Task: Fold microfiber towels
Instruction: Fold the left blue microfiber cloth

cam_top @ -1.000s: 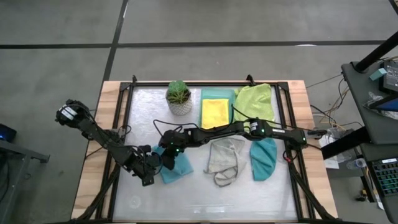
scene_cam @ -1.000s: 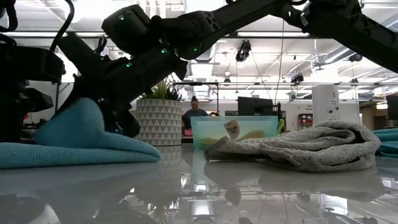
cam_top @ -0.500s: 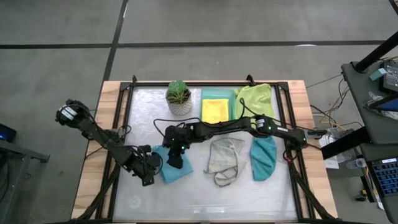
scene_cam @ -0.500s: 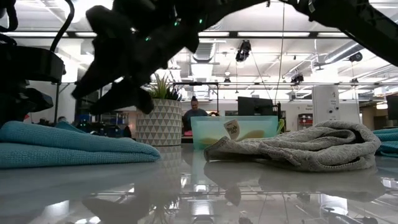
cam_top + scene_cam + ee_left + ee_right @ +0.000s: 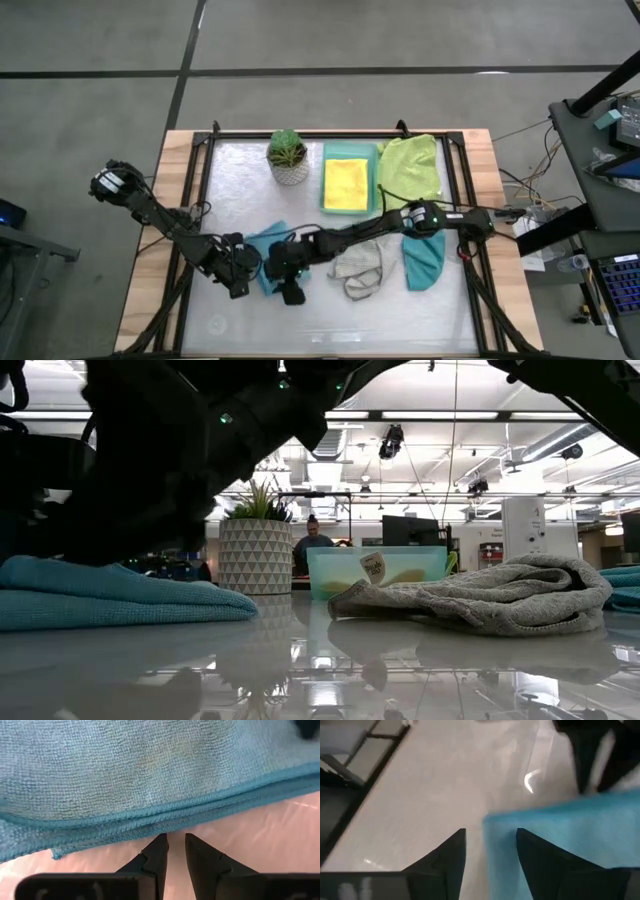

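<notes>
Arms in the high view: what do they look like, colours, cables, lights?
Both arms are dark, slim and jointed. The right arm shows small green lights and a black cable along it. Left gripper and right gripper each have two dark, wedge-shaped fingers.

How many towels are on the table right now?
5: yellow towel in the tray, lime green towel beside it, teal towel below, grey towel centre, light blue towel under the grippers.

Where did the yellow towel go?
In the high view, the yellow towel lies folded in the mint-green tray at the table's back, between the potted plant and the lime green towel.
</notes>
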You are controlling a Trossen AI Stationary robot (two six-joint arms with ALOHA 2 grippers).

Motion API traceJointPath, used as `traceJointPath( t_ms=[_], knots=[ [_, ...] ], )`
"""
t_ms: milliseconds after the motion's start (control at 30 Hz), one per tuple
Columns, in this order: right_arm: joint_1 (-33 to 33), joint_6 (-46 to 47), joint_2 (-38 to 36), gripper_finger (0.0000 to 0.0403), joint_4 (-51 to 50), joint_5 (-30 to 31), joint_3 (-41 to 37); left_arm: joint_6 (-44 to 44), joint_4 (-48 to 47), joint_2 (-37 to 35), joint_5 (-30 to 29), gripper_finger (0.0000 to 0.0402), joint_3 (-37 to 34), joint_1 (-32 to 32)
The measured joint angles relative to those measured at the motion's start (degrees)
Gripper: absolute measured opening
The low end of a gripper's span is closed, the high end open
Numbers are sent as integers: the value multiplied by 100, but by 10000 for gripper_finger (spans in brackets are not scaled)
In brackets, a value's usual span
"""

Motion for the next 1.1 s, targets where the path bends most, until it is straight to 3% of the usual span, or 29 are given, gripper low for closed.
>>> traceJointPath(
  t_ms=[200, 467, 1100],
  knots=[
    [99, -118, 31, 126, 348, 421, -86, -117, 29, 1, -34, 58, -2, 2],
    [106, -391, 42, 18, 343, 641, -256, -119, 71, 5, -119, 58, -4, 2],
    [261, -242, 180, 9, 729, 543, 7, -274, 72, 5, -119, 58, 6, 4]
  ],
)
